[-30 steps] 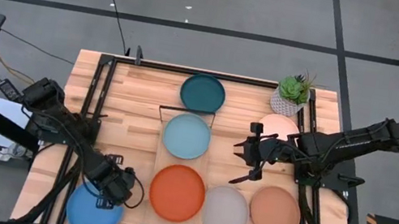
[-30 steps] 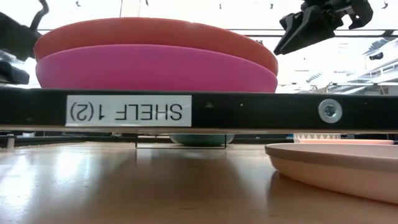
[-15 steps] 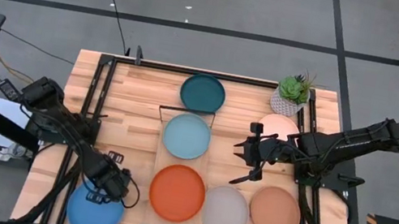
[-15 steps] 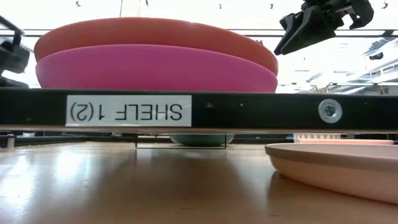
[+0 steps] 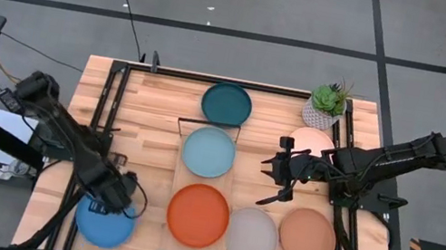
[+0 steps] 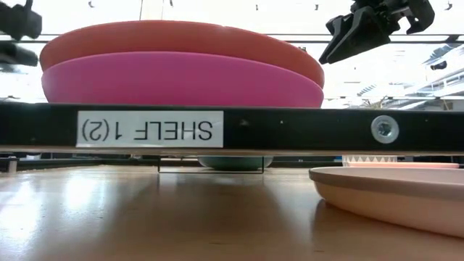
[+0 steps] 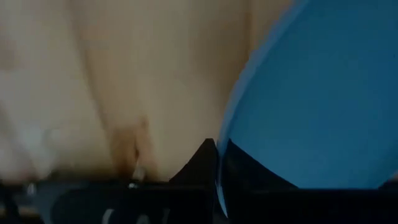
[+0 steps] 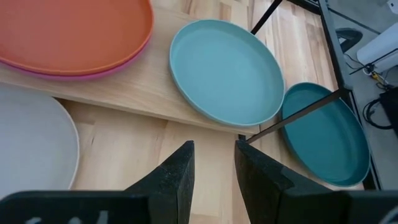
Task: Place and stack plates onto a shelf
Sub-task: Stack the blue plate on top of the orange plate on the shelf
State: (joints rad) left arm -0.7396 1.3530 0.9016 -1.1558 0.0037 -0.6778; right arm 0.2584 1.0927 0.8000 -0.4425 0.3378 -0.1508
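Note:
The bright blue plate (image 5: 102, 225) is at the table's near left corner, with my left gripper (image 5: 118, 200) shut on its far rim. On the light-wood shelf (image 5: 230, 202) lie a pale aqua plate (image 5: 209, 152) and an orange plate (image 5: 199, 215) stacked on a magenta one (image 6: 181, 83). A dark teal plate (image 5: 227, 104) lies beyond the shelf's far end. Grey (image 5: 251, 237) and terracotta (image 5: 307, 236) plates lie to the right. My right arm partly hides the peach plate (image 5: 312, 141). My right gripper (image 5: 280, 177) hovers open right of the shelf, holding nothing. My left gripper pinches the blue plate's rim (image 7: 219, 167) between its two fingers, at the plate's far side. The fingers point almost straight down. The held edge is raised; whether the near edge rests on the table, I cannot tell.
A small potted plant (image 5: 327, 107) stands at the far right corner. Black frame bars (image 5: 105, 113) run along the table's left and right sides. Bare wood lies left of the shelf (image 5: 147, 139).
My left gripper has shut on the blue plate's rim, then risen and drawn back a little toward the table's far left. The plate has shifted with it toward the far edge. My right arm has kept still.

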